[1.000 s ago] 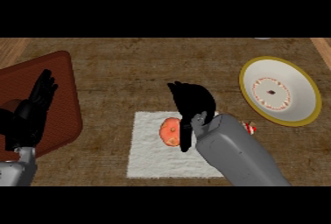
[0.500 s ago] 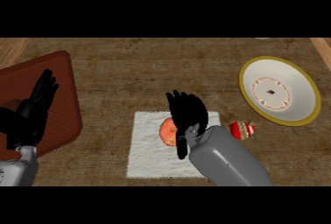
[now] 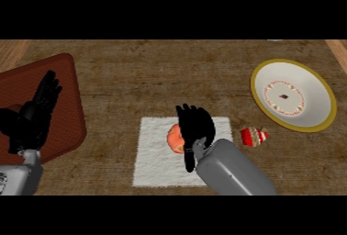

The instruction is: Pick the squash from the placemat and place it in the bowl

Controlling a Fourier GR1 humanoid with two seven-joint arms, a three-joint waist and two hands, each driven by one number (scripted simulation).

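Squash [image 3: 175, 137] is not lifted yet, sitting on the white placemat [image 3: 152, 165] just left of our right hand [image 3: 195, 126], whose straight, unclosed fingers partly cover it, so we've got the grab and the carry to the bowl [image 3: 293, 98], up and to its right, left.

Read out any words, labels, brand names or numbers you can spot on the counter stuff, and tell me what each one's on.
None: no readable text anywhere.
Bowl: red dotted ring and a dark centre mark, decoration only.
Small red striped object: pale stripes, no letters.
White placemat, squash, brown board: unmarked.
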